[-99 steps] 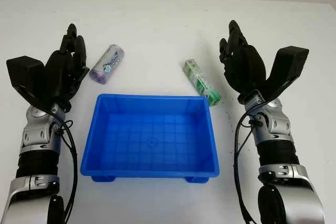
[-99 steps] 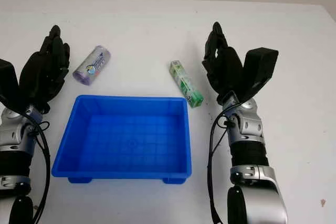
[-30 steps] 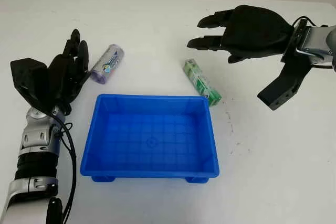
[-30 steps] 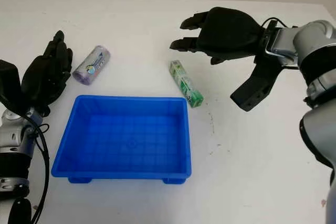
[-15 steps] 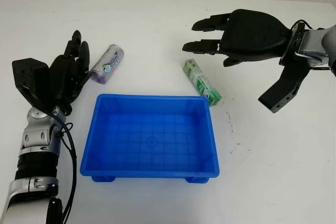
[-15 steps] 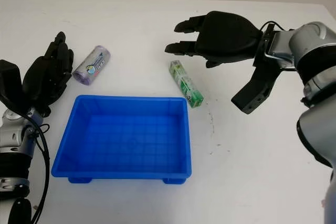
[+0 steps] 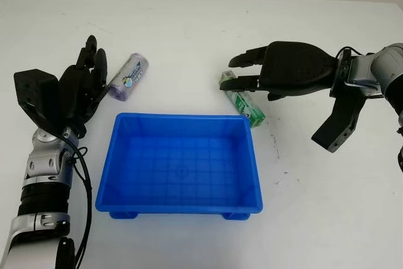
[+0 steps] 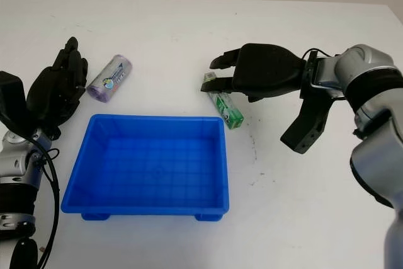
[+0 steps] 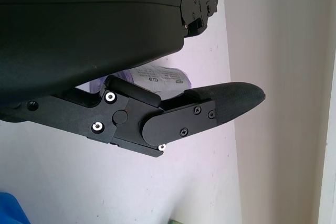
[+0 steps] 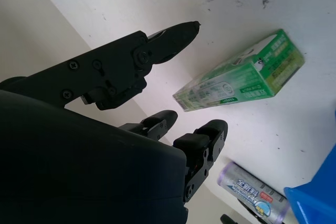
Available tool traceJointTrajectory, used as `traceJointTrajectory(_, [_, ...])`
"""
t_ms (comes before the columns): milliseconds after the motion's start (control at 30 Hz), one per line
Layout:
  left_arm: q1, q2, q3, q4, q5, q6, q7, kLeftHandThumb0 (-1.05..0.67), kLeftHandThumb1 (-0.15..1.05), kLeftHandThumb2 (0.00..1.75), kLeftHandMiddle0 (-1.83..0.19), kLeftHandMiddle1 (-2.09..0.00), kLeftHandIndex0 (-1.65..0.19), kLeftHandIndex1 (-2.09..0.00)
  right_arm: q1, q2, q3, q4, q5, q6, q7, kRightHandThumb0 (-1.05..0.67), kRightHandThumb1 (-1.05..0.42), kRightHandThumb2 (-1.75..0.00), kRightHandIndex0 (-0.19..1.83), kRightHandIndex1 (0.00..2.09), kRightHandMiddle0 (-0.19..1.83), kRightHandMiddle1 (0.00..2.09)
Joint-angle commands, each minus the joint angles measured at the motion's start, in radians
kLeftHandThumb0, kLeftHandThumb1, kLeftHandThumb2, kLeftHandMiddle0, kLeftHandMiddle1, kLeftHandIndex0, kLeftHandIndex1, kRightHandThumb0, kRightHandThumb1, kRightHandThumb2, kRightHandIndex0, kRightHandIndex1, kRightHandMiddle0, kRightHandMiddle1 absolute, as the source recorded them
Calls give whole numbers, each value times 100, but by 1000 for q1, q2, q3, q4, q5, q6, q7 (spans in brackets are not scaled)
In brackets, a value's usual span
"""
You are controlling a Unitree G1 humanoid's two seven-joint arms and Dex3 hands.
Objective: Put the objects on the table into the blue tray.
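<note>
Right hand over far end of green box, fingers wide around it, nothing gripped; contact can't tell. Box flat on table, near end just beside blue tray far right corner. Left hand open, just left of tray. Purple roll just right of its fingertips, beyond tray's far left corner. Tray holds 0 items.

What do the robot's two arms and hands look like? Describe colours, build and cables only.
Both hands, the left hand and the right hand, are matte black shells with jointed black fingers fastened by small silver screws. A black block-shaped piece projects from each wrist. The forearms are silver-grey metal with black ribbed rings, and thin black cables loop along the wrists.
</note>
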Motion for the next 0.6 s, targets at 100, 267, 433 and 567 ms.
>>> traceJointTrajectory(100, [-6,5,5,-20,1,6,5,-80,105,69,19,0,19,0,18,14,38,18,-26,24,-67,-15,-86,-7,57,17,45,26])
traceJointTrajectory(267, [-8,4,3,-23,2,14,9,-79,105,69,19,0,19,0,14,28,76,34,-51,43,-118,-18,-88,-7,58,18,48,31])
traceJointTrajectory(433, [-10,4,2,-19,2,10,8,-80,105,69,19,0,19,0,10,44,119,48,-82,69,-185,-29,-92,-5,36,99,34,100])
traceJointTrajectory(567, [-13,4,0,-14,3,10,6,-80,105,69,19,0,19,0,12,59,136,67,-87,88,-235,-34,-93,-5,35,171,42,142])
